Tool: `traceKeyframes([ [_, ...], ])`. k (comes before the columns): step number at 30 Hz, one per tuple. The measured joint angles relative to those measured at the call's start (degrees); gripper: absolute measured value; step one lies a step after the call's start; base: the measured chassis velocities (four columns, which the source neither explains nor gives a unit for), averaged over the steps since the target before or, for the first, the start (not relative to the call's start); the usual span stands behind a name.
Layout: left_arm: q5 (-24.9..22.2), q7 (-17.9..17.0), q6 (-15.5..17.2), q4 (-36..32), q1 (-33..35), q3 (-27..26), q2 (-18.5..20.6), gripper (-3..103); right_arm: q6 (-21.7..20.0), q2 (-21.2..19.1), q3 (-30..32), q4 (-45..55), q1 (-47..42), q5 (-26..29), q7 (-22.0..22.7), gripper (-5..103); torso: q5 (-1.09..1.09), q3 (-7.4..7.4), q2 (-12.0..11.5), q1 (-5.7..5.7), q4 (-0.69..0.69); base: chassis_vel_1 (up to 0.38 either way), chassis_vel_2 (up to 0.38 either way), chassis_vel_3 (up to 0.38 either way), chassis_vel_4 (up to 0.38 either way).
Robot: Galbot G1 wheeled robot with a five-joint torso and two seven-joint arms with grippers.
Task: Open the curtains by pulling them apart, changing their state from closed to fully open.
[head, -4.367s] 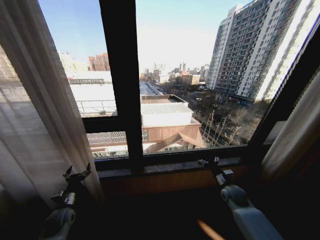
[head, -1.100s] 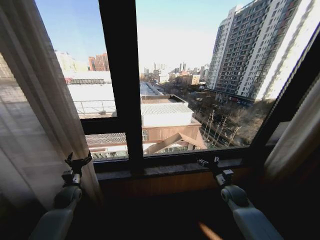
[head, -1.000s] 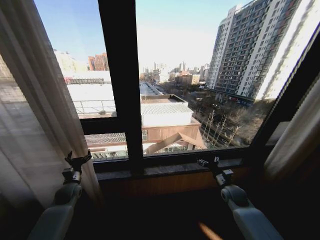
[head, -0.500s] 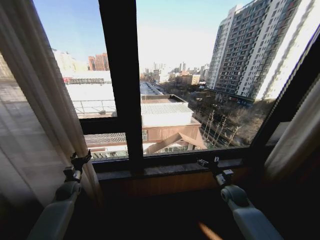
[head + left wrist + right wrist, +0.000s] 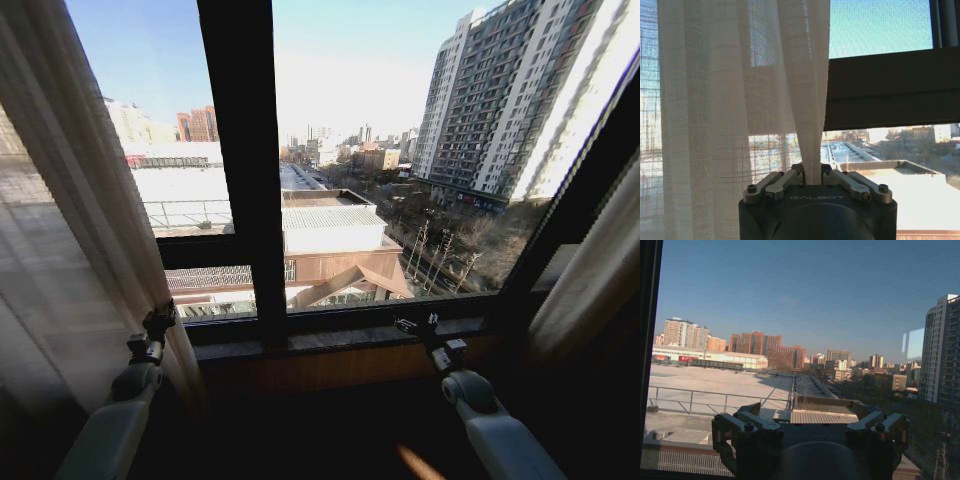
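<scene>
The sheer off-white pleated fabric curtains (image 5: 70, 230) hang bunched at the window's left side. The left gripper (image 5: 813, 176) is clenched on the panel's inner edge. The right gripper (image 5: 810, 432) hovers released above the dark window sill (image 5: 330, 335). The cloth looks light, limp and slippery, so a pinch on gathered folds should hold best.

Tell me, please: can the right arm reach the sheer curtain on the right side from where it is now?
Probably yes. The right gripper is open above the window sill, and nothing lies between it and the right curtain, though the arm would have to swing sideways.
</scene>
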Motion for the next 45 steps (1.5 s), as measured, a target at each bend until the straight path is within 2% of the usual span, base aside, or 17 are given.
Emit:
traceKeyframes([
  [2,0.0,0.0,0.0,-0.3,0.3,-0.4,0.0,12,0.0,0.0,0.0,0.0,0.0,0.0,0.0,100,0.00,0.00,0.0,0.00,0.00,0.000,0.000,0.000,0.000],
  [3,0.0,0.0,-0.1,-0.6,0.7,-0.7,0.0,2,0.0,0.0,0.0,0.0,0.0,0.0,0.0,100,0.00,0.00,0.0,0.00,0.00,0.000,0.000,0.000,0.000],
  [5,0.0,-0.2,-0.3,-1.1,1.5,-1.5,0.0,0,0.0,0.0,0.0,0.0,0.0,0.0,0.0,100,0.00,0.00,0.0,0.00,0.00,0.000,0.000,0.000,0.000],
  [20,-1.9,-1.2,-1.2,-2.4,4.2,-3.6,2.5,0,0.0,0.0,0.0,0.0,0.0,0.0,0.0,100,0.00,0.00,0.0,0.00,0.01,0.000,0.000,0.000,0.000],
  [30,-2.1,-1.2,-1.3,-2.6,4.2,-3.7,2.5,0,0.0,0.0,0.0,0.0,0.0,0.0,0.0,100,0.00,0.00,0.0,0.00,-0.01,0.012,0.016,-0.013,-0.019],
  [45,-2.1,-1.3,-1.9,-2.5,4.5,-3.9,2.2,0,0.0,0.0,0.0,0.0,0.0,0.0,0.0,100,0.01,0.01,0.0,0.03,0.01,0.205,0.200,-0.194,-0.184],
])
